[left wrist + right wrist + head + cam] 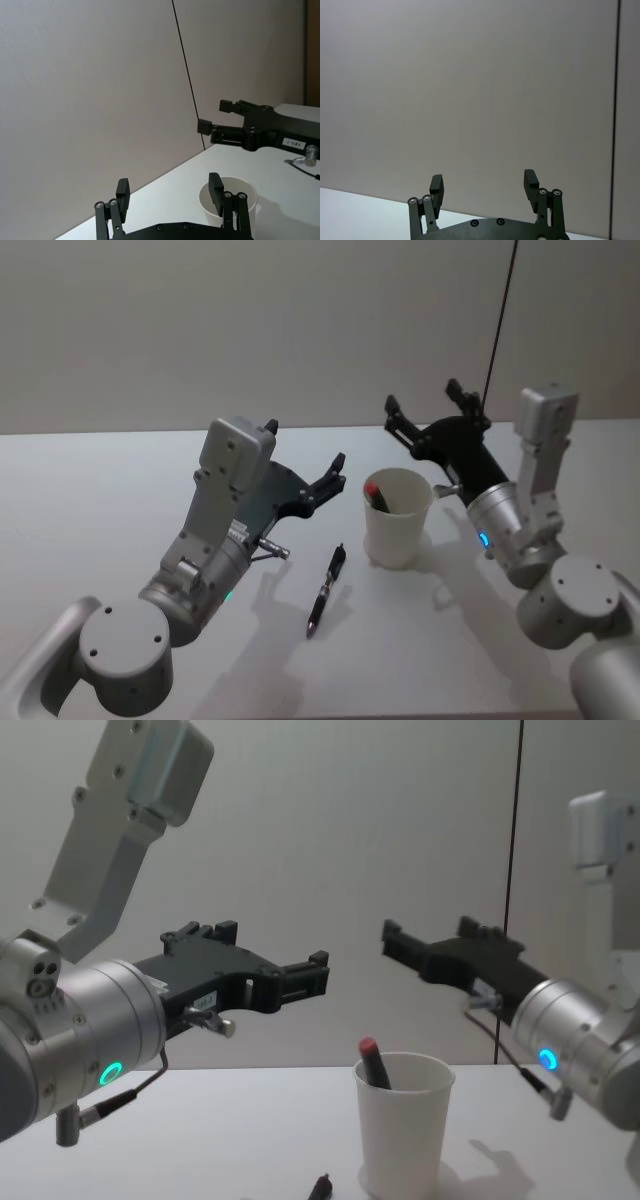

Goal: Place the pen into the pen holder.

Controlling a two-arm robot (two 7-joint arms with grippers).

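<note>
The pen holder (pixel 395 535), a white paper cup, stands upright on the white table between my two arms. A red-capped pen (pixel 377 497) leans inside it, also plain in the chest view as the capped pen (pixel 372 1061) in the cup (pixel 403 1140). A black pen (pixel 326 590) lies flat on the table just in front and to the left of the cup; its tip (pixel 320 1187) shows low in the chest view. My left gripper (pixel 330 480) hovers open and empty above the table, left of the cup. My right gripper (pixel 435 405) is raised behind the cup, open and empty.
The white table (pixel 100 490) stretches bare to the left and front. A plain wall stands behind it, with a thin dark seam running down at the back right. In the left wrist view the cup (pixel 250 210) sits beyond my own fingers (pixel 122 192).
</note>
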